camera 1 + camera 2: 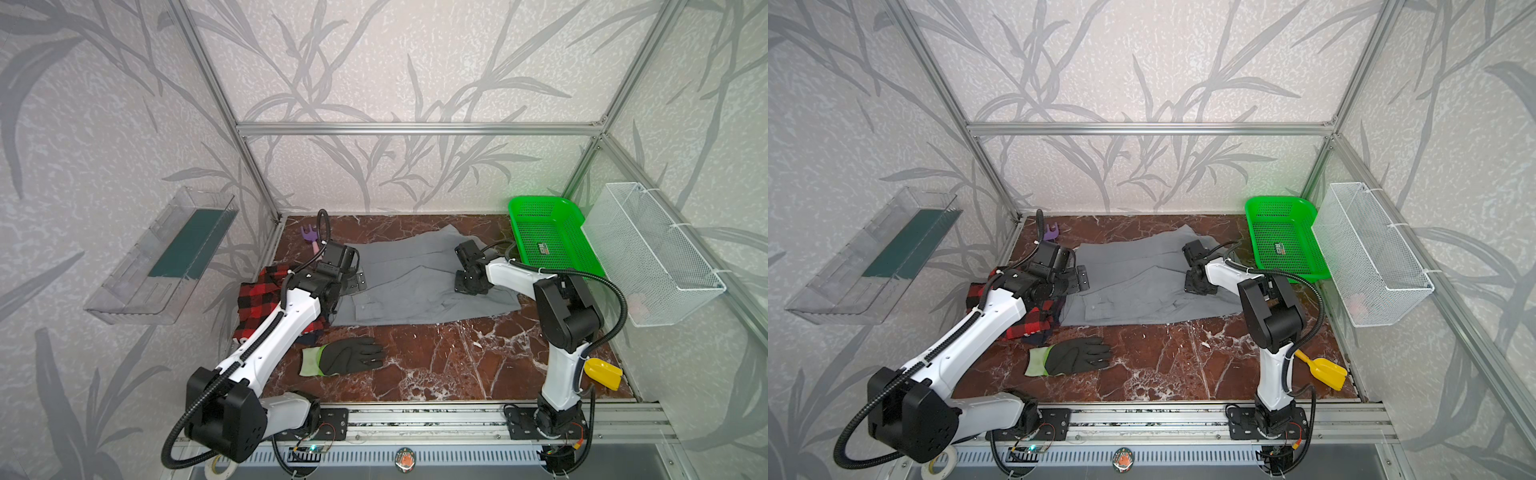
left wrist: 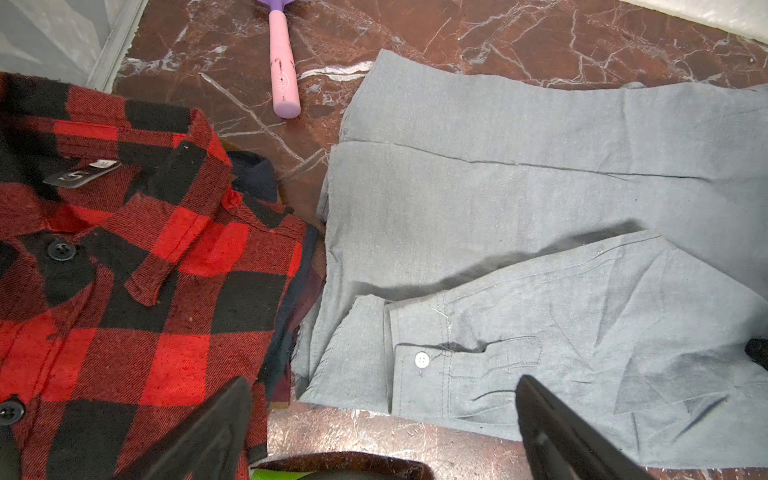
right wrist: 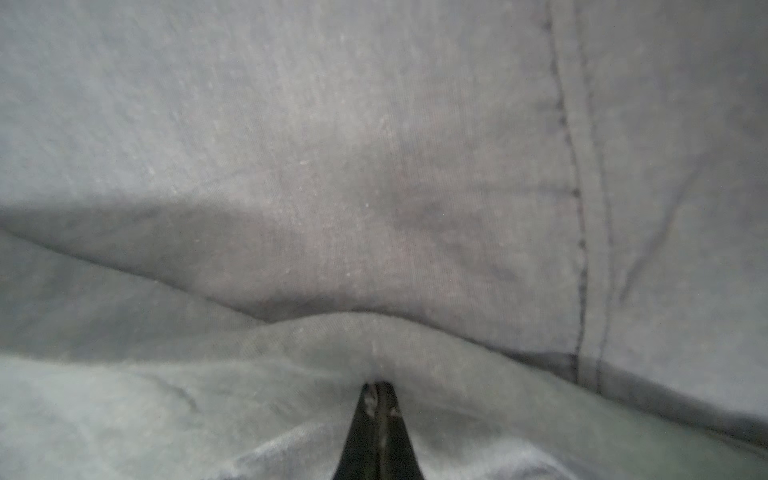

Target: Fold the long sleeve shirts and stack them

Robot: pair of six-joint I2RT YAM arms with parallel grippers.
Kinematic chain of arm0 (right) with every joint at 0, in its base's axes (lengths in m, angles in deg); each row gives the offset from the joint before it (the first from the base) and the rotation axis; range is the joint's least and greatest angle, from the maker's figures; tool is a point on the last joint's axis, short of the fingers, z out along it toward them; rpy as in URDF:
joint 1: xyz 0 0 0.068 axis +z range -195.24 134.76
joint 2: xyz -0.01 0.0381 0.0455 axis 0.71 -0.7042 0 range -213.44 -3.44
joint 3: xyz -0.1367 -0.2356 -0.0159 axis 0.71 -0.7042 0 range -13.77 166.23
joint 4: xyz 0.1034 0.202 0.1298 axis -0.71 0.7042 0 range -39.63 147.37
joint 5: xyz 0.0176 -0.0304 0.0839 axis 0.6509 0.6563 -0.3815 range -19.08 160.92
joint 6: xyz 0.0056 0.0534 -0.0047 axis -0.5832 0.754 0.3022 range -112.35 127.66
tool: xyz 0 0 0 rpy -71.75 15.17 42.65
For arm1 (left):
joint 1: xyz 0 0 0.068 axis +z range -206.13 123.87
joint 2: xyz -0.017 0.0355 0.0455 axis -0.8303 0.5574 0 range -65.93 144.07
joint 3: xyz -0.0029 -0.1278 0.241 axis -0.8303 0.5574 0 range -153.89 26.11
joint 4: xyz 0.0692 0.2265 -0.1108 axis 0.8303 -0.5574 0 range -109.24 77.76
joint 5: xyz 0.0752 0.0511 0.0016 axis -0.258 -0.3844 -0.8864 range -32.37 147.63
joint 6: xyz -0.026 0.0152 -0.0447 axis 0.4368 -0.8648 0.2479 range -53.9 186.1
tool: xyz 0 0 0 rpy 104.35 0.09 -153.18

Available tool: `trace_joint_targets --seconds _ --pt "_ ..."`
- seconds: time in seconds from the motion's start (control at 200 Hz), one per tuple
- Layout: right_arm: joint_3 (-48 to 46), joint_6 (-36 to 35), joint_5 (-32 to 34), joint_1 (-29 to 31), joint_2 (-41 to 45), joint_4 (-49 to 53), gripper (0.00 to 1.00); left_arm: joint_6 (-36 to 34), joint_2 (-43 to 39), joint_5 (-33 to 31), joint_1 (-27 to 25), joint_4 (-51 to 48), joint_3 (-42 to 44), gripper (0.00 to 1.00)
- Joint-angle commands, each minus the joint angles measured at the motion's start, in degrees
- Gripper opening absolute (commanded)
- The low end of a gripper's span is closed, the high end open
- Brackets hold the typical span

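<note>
Only wrist view, right fingers (image 3: pixel 361 440) pinching grey shirt (image 3: pixel 374 166), hidden overhead

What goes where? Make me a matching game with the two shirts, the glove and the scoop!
1 thin grey cloth shirt
2 red-and-black plaid cloth shirt
3 black glove with yellow-green cuff
4 yellow plastic scoop

a marble table, front right corner
b pinched in the shut right gripper
c at the table's left edge
d just in front of the plaid shirt

Pairs: 1-b, 2-c, 3-d, 4-a
</note>
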Motion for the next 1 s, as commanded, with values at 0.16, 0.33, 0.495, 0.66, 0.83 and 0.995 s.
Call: trace_joint_targets --seconds 0.16,0.33,0.495,0.66,0.83,0.995 --pt "-13.71 1.93 -0.28 -0.03 3.05 -0.99 0.0 2.46 0.43 0.63 0.63 -1.76 -0.73 0.99" --pt "-20.97 3.18 -1.88 0.87 7.48 -2.78 0.0 2.93 0.93 1.31 0.72 -2.73 -1.54 0.99" --pt "-28.09 3.37 -1.18 3.25 16.44 -2.32 0.0 2.46 1.49 1.78 0.8 -3.32 -2.25 0.99" --pt "-29.06 -0.53 0.28 3.41 27.16 0.43 0.12 0.48 4.03 1.35 1.24 -2.83 -4.19 0.99" --pt "-18.47 -6.13 2.7 3.32 31.86 7.01 0.47 -1.74 12.42 0.94 2.07 -0.45 -9.37 0.99" --pt "-9.34 -10.42 6.47 -0.25 30.18 6.23 0.65 -2.75 23.96 0.04 3.04 -1.32 -19.25 0.99"
